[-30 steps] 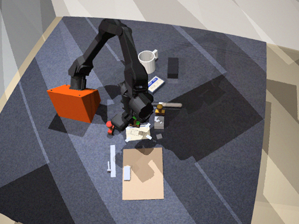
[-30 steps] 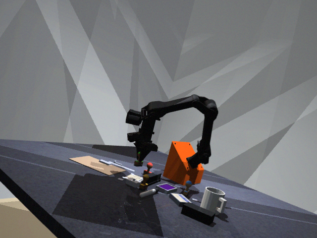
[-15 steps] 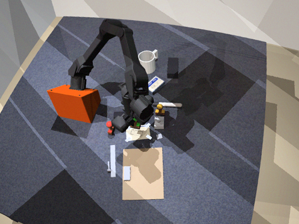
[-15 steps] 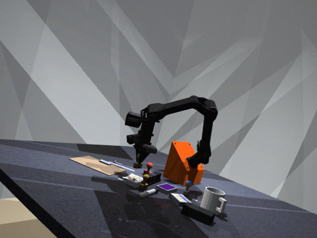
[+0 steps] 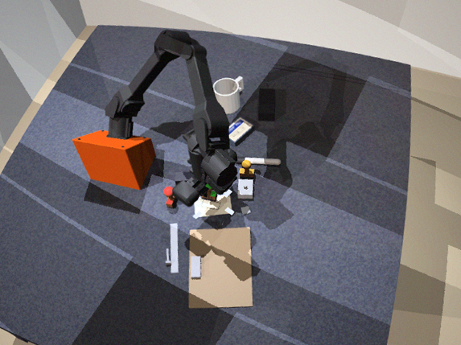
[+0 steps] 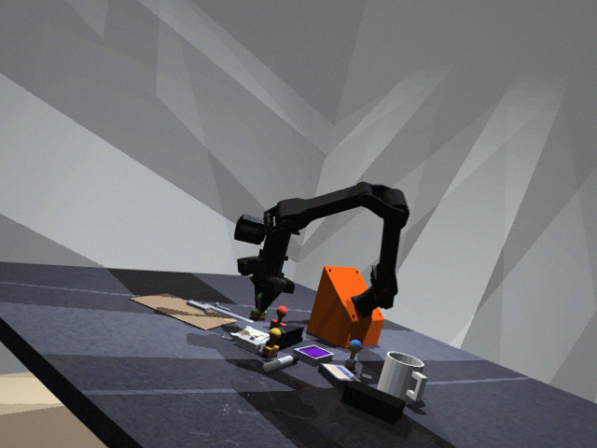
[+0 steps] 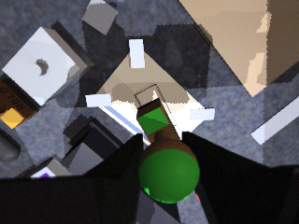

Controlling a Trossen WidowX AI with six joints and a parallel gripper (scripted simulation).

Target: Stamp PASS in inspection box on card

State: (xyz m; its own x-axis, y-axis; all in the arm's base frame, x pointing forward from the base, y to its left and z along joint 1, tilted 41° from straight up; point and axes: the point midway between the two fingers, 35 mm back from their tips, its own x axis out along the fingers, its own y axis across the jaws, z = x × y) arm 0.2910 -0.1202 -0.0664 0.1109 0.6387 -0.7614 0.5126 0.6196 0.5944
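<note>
My gripper [image 5: 208, 189] [image 6: 260, 304] [image 7: 162, 138] is shut on the green-knobbed stamp [image 5: 211, 193] [image 6: 258, 314] [image 7: 169, 175]. The stamp hangs above the taped cream card [image 5: 203, 209] [image 7: 128, 77]; its exact height is hard to tell. In the wrist view its base covers part of the inspection box [image 7: 146, 90], a thin outlined rectangle, whose far end shows past the base with no print visible there. The stamp's underside is hidden. The purple ink pad [image 6: 313, 352] [image 7: 45, 175] lies behind, hidden by the arm in the top view.
Near the card stand a red-knobbed stamp [image 5: 167, 191] [image 6: 281, 311], a yellow-knobbed stamp [image 5: 246, 164] [image 6: 274, 335], a white block [image 5: 245, 186] [image 7: 42, 65] and a black block [image 6: 290, 336]. A marker [image 5: 263, 161], blue-knobbed stamp [image 6: 355, 344], mug [image 5: 227, 98] and tan board [image 5: 222, 289] lie farther out.
</note>
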